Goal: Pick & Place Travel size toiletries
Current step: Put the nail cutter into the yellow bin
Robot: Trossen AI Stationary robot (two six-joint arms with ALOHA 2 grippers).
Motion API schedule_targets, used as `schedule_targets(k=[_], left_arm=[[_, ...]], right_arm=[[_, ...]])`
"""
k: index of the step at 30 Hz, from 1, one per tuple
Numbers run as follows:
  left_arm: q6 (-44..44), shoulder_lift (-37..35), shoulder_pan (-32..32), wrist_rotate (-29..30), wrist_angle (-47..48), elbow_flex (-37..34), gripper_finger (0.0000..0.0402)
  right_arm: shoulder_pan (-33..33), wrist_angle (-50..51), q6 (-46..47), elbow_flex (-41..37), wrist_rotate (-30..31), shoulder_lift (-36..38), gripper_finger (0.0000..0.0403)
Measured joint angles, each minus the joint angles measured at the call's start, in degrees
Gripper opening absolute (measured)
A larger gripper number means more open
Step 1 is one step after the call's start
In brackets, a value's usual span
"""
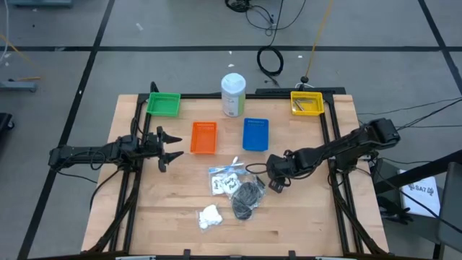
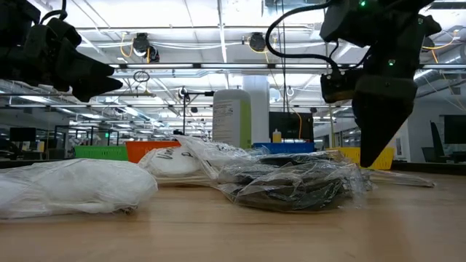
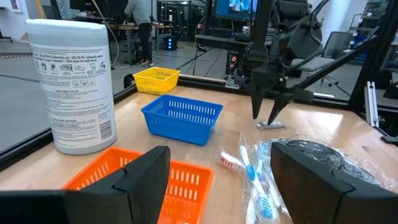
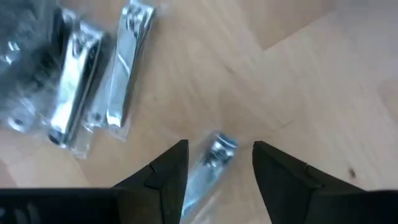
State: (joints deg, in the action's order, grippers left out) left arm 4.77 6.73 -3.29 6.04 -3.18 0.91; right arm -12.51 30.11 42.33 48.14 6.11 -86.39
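Right gripper (image 4: 214, 163), jaws apart, poised over a nail clipper (image 4: 211, 155) mid-table beside the sachets (image 1: 229, 180); next, lower and close.

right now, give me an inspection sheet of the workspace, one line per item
surface: wooden table, bare at the near edge
job's things: clear sachets, dark puffs in plastic, white wad, silvery clippers mid-table
clutter: green tray, orange tray, blue tray, yellow tray, white bottle
grippers: left gripper open beside the orange tray; right gripper open, a bagged clipper between its fingers
cables: black coil on the floor behind the table
surroundings: a person at benches behind
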Motion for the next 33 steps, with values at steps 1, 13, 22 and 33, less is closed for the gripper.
schedule_targets(k=[1, 13, 22, 33], left_arm=[[0.01, 0.01, 0.0, 0.0, 0.0, 0.0, 0.0274], [0.01, 0.01, -0.01, 0.0, 0.0, -0.01, 0.0274], [-0.01, 0.0, 0.0, 0.0, -0.01, -0.01, 0.0274], [-0.01, -0.01, 0.0, 0.0, 0.0, 0.0, 0.0274]], right_arm=[[-0.24, -0.02, 0.69, 0.0, 0.01, 0.15, 0.0166], [-7.96, 1.64, 11.18, 0.09, 2.85, 0.41, 0.0166], [-8.22, 3.8, 12.41, -0.2, 7.39, -0.72, 0.0166], [-8.22, -0.37, 13.6, -2.69, 6.05, -3.91, 0.0166]])
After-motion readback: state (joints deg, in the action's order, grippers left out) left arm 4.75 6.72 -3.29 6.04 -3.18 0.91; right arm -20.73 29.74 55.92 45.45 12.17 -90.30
